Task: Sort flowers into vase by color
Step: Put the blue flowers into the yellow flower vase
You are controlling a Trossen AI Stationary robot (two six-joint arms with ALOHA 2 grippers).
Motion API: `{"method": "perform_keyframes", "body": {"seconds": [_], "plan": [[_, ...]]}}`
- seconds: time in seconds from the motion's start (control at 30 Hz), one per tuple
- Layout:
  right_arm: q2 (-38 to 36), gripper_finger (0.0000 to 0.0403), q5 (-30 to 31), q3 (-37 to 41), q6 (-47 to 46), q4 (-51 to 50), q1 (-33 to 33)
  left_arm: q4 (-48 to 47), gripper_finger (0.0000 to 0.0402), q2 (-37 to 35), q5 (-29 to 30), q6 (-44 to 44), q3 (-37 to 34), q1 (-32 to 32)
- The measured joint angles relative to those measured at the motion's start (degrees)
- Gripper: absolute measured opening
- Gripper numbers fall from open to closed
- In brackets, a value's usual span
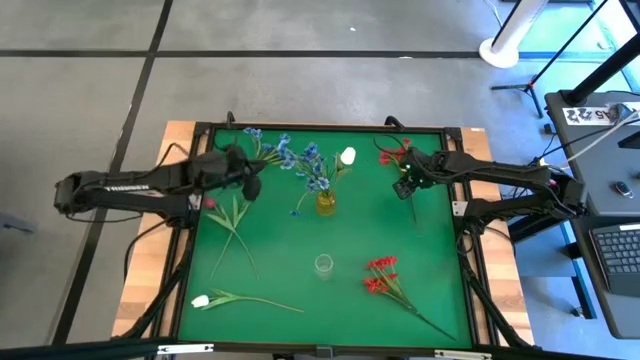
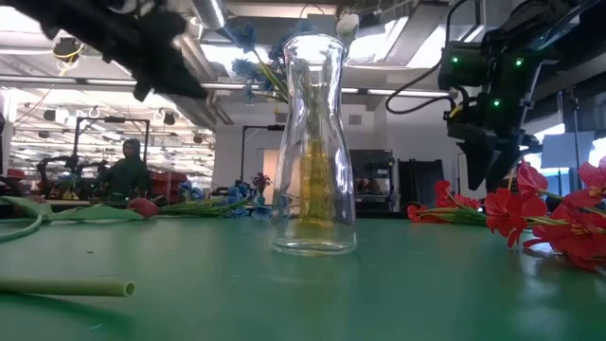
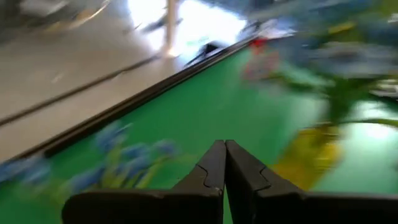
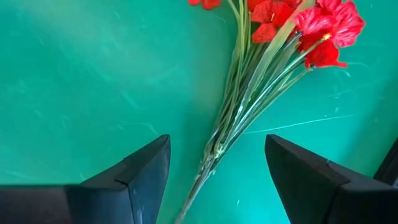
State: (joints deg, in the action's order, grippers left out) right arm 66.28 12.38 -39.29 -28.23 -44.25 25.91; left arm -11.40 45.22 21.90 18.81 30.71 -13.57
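My right gripper (image 1: 403, 188) (image 4: 217, 140) hangs open above a red-blossomed spray (image 1: 392, 155) (image 4: 245, 87) lying on the mat near the far right corner, one finger on each side of its stem bundle, not touching it. My left gripper (image 1: 254, 184) (image 3: 224, 144) is shut and empty, raised over the far left of the mat beside a loose blue spray (image 1: 256, 135). A yellow vase (image 1: 326, 203) holds blue sprays and a white bud. A clear vase (image 1: 323, 265) (image 2: 313, 142) stands empty. A pink-bud stem (image 1: 230, 215), a white-bud stem (image 1: 235, 299) and a second red spray (image 1: 385, 276) lie flat.
The green mat has a raised black frame (image 1: 320, 127) around it. In the low view the white-bud stem's cut end (image 2: 66, 287) lies near the camera, and the red blossoms (image 2: 559, 227) sit at the right. A person (image 2: 126, 170) stands far behind the table.
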Motion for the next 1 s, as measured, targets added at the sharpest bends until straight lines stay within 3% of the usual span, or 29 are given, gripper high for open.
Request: {"method": "perform_keyframes", "body": {"seconds": [0.17, 0.37, 0.67, 0.83, 1.0], "plan": [[0.0, 0.0261, 0.0, 0.0, 0.91, 0.69, 0.0, -12.46, 0.0013, 7.79, -7.87, 0.35, 6.54, -9.81], [0.0, 0.0261, -1.02, 0.0, 2.3, 0.65, 0.0, -20.98, 0.0074, 16.63, -17.77, -2.7, 10.96, -19.04], [0.0, 0.0261, -1.18, 0.0, 6.05, 1.81, 0.0, -24.32, 0.0156, 28.08, -17.95, -4.39, 12.64, -24.16], [-0.02, 0.0261, -1.39, 0.0, 7.85, 3.77, 0.0, -24.39, 0.0172, 34.36, -17.64, -5.69, 12.64, -25.12], [-0.02, 0.0261, -2.18, 0.0, 9.28, 5.37, 0.0, -25.59, 0.0174, 39.51, -12.73, -5.75, 12.64, -26.31]]}}
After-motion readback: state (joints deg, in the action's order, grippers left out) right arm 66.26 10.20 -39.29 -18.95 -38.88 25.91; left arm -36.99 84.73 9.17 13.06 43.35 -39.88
